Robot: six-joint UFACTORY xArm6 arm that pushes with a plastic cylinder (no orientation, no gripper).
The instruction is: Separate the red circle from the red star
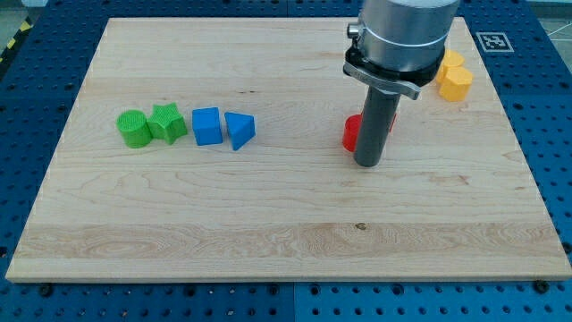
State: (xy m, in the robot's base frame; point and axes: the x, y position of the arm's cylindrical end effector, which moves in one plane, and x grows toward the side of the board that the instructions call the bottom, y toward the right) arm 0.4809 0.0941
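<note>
Hiding red blocks [351,132], my tip [367,164], yellow blocks [453,79] nearby

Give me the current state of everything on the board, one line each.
My tip: down on the board, right in front of the red blocks.
Red block: mostly hidden behind the rod, shape unclear.
Green circle: touching green star.
Blue cube: beside blue triangle.
Yellow blocks: paired at the view's top right.

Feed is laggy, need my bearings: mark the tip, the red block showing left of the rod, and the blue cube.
my tip [369,165], camera view, rod's bottom end.
red block [351,134], camera view, its visible left part; shape hidden by rod.
blue cube [206,126], camera view, top face.
</note>
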